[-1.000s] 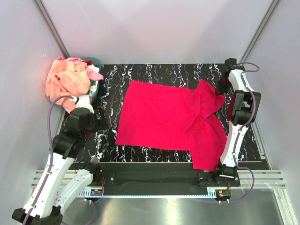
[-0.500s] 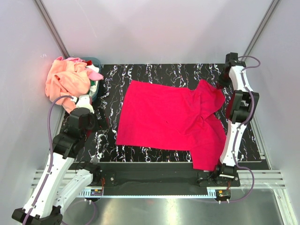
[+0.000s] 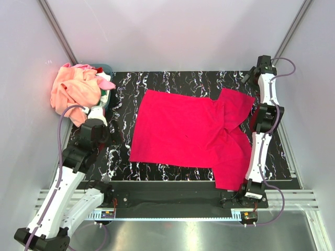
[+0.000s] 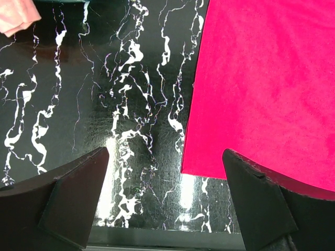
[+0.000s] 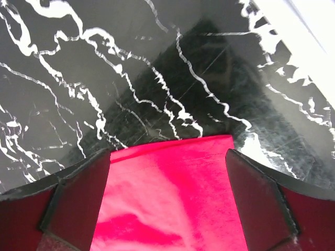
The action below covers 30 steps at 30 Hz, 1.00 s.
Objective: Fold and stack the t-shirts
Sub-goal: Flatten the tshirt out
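Note:
A crimson-red t-shirt lies spread on the black marbled table, with one sleeve reaching the far right and another hanging over the near edge. More t-shirts, peach, pink and white, are heaped at the far left. My right gripper hovers open past the far right sleeve; that sleeve's hem shows between and below its fingers, and nothing is held. My left gripper is open above bare table, left of the red shirt's left edge.
A teal basket sits under the heap of shirts at the far left corner. A peach cloth corner shows at the top left of the left wrist view. Grey walls close in the table on three sides.
The right gripper let go of the far right sleeve, opened and drew back toward the far right corner. The sleeve now lies flatter and further out. The left arm barely moved.

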### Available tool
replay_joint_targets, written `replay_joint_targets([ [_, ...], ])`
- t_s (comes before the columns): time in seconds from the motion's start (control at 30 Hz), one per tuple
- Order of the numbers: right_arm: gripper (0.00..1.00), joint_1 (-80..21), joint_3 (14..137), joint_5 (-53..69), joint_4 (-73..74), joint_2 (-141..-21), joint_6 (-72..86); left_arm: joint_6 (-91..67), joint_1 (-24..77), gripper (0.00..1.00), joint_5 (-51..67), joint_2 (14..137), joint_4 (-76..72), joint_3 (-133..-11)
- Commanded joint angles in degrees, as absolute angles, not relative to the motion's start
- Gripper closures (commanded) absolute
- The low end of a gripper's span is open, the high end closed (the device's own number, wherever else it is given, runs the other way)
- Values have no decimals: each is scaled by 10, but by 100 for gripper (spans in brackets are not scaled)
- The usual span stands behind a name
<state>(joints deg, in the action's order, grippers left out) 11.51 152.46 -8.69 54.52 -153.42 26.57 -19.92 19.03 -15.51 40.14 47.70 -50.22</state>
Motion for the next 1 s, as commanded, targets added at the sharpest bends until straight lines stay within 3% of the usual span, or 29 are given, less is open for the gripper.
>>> replay_joint_targets([
  [0.0,0,112,1495,-117,516,-1434,272,-197,191,3,-166,403,449,-503],
  [0.13,0,112,1399,-85,517,-1318,276,-198,189,4,-175,419,454,-509],
  [0.27,0,112,1165,16,457,-1156,310,-218,187,5,-179,488,462,-533],
  [0.4,1,112,1053,65,429,-1119,295,-256,192,6,-123,563,413,-543],
  [0.63,7,112,1055,99,482,-1193,293,-292,212,9,-74,767,291,-618],
  [0.97,12,101,1192,60,539,-1358,295,-351,214,12,-4,992,200,-682],
])
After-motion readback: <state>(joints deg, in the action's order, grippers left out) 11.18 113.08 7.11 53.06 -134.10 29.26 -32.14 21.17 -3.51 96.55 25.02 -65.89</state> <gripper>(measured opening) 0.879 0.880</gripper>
